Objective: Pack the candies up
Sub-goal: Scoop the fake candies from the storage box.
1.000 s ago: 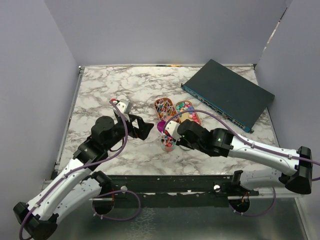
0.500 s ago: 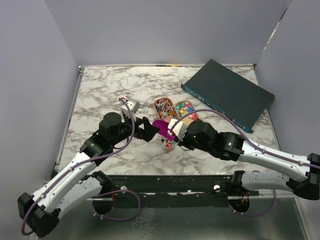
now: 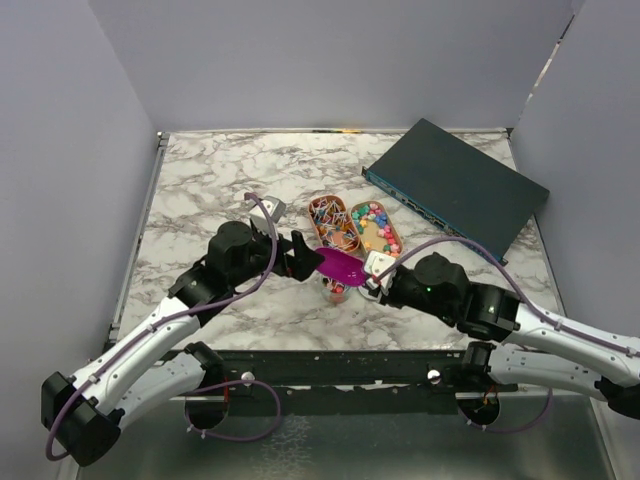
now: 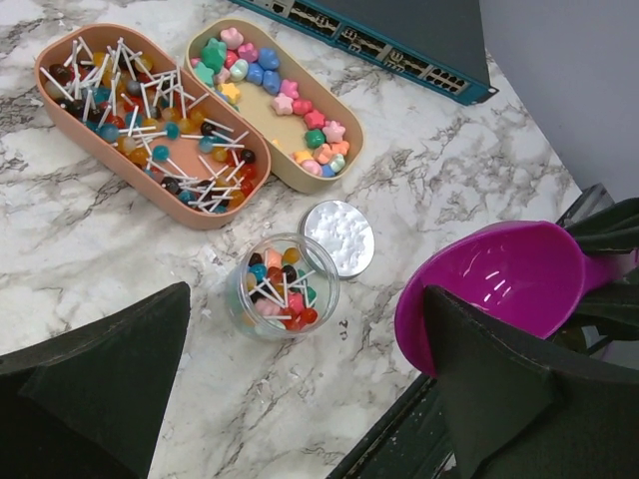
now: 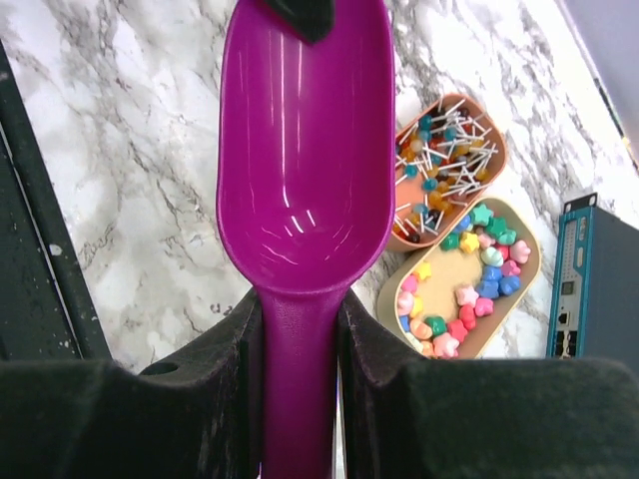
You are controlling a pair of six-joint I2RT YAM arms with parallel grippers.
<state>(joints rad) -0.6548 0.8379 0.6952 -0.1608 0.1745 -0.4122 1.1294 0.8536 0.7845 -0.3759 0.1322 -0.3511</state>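
Observation:
The candies (image 4: pixel 262 72), small pastel stars and lumps, lie in a tan oval tray (image 4: pixel 351 152); they also show in the right wrist view (image 5: pixel 486 282). A small glass jar (image 4: pixel 283 286) stands open on the marble and holds a mix of sweets and white-stick balls. Its silver lid (image 4: pixel 337 238) lies beside it. My right gripper (image 5: pixel 300 309) is shut on the handle of an empty purple scoop (image 5: pixel 300 150), held over the jar (image 3: pixel 336 291). My left gripper (image 4: pixel 305 399) is open, and its right finger (image 4: pixel 509 399) is at the scoop's front lip.
An orange oval tray (image 4: pixel 55 115) full of ball-headed white sticks lies next to the tan tray. A dark network switch (image 3: pixel 455 187) lies at the back right. The table's front edge (image 4: pixel 399 439) is just below the jar.
My left gripper has moved right, up to the scoop. My right gripper has risen a little and turned, and the scoop has turned with it.

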